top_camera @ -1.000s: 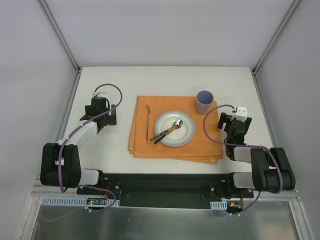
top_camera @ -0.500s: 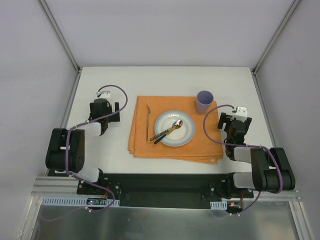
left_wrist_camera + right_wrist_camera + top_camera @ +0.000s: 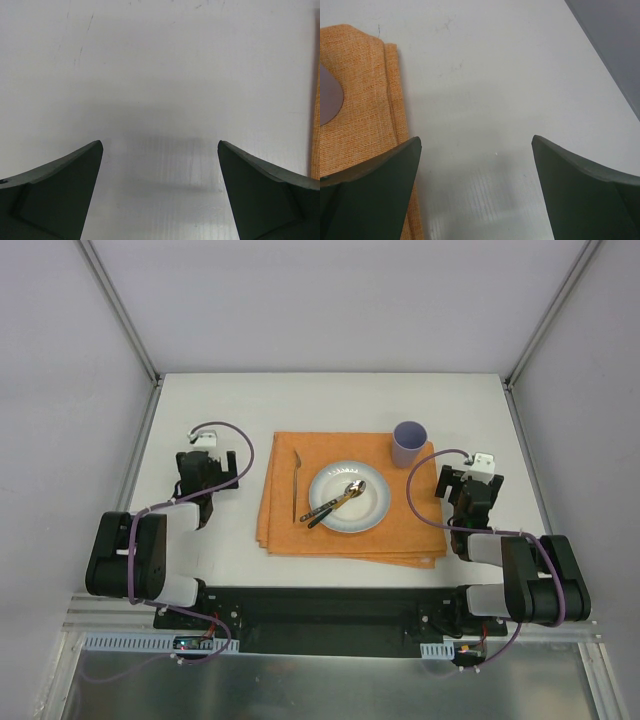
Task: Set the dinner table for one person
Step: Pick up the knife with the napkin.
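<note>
White, matte and plain, the large rectangular tabletop serving as the dinner table point(image 3: 330, 405) lies beneath and all around both grippers. Seen close up, its surface carries faint scuffs and a few thin dark scratches.

The left gripper point(image 3: 160, 145) hangs over bare table. Its dark, wedge-shaped jaws are spread wide with nothing between them. The right gripper point(image 3: 476, 142) is likewise spread wide and empty.

Between the two grippers lies a folded orange cloth placemat point(image 3: 285, 525) of coarse, open weave. Its layered edge runs just under the right gripper's left jaw.

On the cloth sits a round white plate with a pale bluish rim point(image 3: 377, 508). The plate holds a shiny gold-toned metal spoon point(image 3: 350, 492) and a dark-handled utensil point(image 3: 322, 515) side by side. A slim, pale utensil point(image 3: 296, 485) lies on the cloth on the plate's side nearer the left gripper. A smooth lilac cylindrical cup point(image 3: 408, 445) stands on the placemat's far corner, ahead and to the left of the right gripper.
</note>
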You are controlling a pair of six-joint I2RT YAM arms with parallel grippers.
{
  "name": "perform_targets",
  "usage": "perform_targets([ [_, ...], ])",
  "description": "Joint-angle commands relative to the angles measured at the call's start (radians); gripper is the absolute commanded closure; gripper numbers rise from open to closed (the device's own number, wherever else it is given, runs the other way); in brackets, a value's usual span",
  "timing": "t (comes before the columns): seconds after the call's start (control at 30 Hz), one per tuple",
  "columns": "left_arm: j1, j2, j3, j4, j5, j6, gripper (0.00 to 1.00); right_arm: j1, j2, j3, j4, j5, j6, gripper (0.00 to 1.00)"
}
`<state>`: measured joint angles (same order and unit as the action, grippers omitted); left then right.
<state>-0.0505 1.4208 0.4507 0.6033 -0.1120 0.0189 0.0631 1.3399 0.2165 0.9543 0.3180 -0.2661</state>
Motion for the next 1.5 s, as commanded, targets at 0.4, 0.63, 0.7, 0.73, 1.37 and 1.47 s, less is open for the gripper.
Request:
perform_targets([
  [0.4, -0.005, -0.064, -0.272, 0.541, 0.024, 0.041, 0.01, 0.0, -0.013, 0.003, 0.055, 0.01, 0.002, 0.04],
  [0.63, 0.023, -0.08, -0.251, 0.474, 0.063, 0.004, 0.01, 0.0, -0.013, 0.003, 0.054, 0.013, 0.002, 0.04],
  [0.7, 0.023, -0.086, -0.251, 0.463, 0.064, 0.003, 0.01, 0.0, -0.013, 0.003, 0.055, 0.013, 0.002, 0.04],
  [0.73, 0.023, -0.088, -0.253, 0.467, 0.063, 0.004, 0.01, 0.0, -0.013, 0.003, 0.055, 0.013, 0.002, 0.04],
  [1.37, 0.023, -0.088, -0.254, 0.47, 0.064, 0.003, 0.01, 0.0, -0.013, 0.003, 0.055, 0.013, 0.002, 0.04],
  [1.47, 0.023, -0.089, -0.254, 0.47, 0.064, 0.003, 0.01, 0.001, -0.013, 0.003, 0.055, 0.013, 0.002, 0.04],
])
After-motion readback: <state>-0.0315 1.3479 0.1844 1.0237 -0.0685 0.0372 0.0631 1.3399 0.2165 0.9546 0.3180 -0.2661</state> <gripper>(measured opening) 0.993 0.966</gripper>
